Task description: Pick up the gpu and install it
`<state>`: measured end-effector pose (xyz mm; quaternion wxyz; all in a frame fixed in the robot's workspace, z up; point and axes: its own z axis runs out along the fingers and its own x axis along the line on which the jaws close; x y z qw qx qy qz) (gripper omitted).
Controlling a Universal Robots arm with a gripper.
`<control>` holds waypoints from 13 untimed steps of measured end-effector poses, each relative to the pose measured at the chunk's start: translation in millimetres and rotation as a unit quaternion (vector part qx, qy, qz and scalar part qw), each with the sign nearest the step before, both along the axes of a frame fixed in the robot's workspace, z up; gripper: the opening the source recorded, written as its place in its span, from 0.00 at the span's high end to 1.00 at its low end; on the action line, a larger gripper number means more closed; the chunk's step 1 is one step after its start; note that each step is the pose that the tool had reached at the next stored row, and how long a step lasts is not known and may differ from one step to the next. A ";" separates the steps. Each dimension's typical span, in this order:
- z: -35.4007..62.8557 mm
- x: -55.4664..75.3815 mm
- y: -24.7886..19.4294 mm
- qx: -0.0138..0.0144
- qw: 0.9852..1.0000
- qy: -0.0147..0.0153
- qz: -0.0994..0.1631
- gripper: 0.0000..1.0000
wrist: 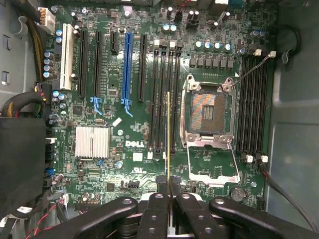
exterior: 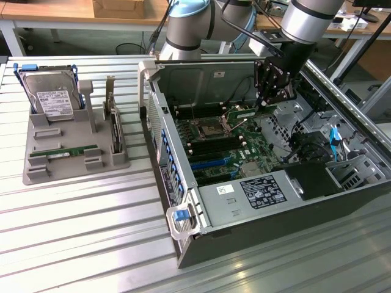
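Desk point(exterior: 79, 238) of ribbed metal slats carries an open PC case point(exterior: 275, 238) and, toward the exterior view's left, a grey tray point(exterior: 46, 174). The case lies on its side with the lid off; a dark label point(exterior: 263, 191) with white print sits on its front bay, the text too small to read, and beside it a small white sticker point(exterior: 225, 189) with handwritten marks that cannot be made out. The far edge of the case is cut off at the exterior view's right.

Inside lies the green board point(wrist: 119, 164), with "DELL" printed in white near a finned silver heatsink point(wrist: 92, 142). The CPU socket point(wrist: 209, 112) stands empty, its metal frame swung open. Black memory slots point(wrist: 164, 99) run beside it, and a blue slot point(wrist: 127, 69) lies further over.

The arm point(exterior: 305, 24) reaches down into the case. The fingers point(wrist: 169, 199) are closed on a memory module point(wrist: 168, 129), a thin green stick seen edge-on in the wrist view, held upright above the memory slots; which slot it lines up with cannot be told. In the exterior view it shows as a green strip under the fingers, partly hidden by them.

In the tray, a silver drive point(exterior: 52, 97) with a white label stands on edge; its print is unreadable. Another green stick point(exterior: 64, 151) lies flat in front, and a dark card point(exterior: 115, 131) stands in a slot.
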<state>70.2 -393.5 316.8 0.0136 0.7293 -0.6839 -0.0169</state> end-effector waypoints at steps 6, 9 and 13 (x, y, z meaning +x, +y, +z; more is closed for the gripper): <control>-1.4 0.0 0.0 0.000 1.000 0.000 0.000 0.87; -1.9 0.0 0.0 0.000 1.000 0.000 0.000 0.87; -2.7 0.0 0.0 0.000 1.000 0.000 0.000 0.87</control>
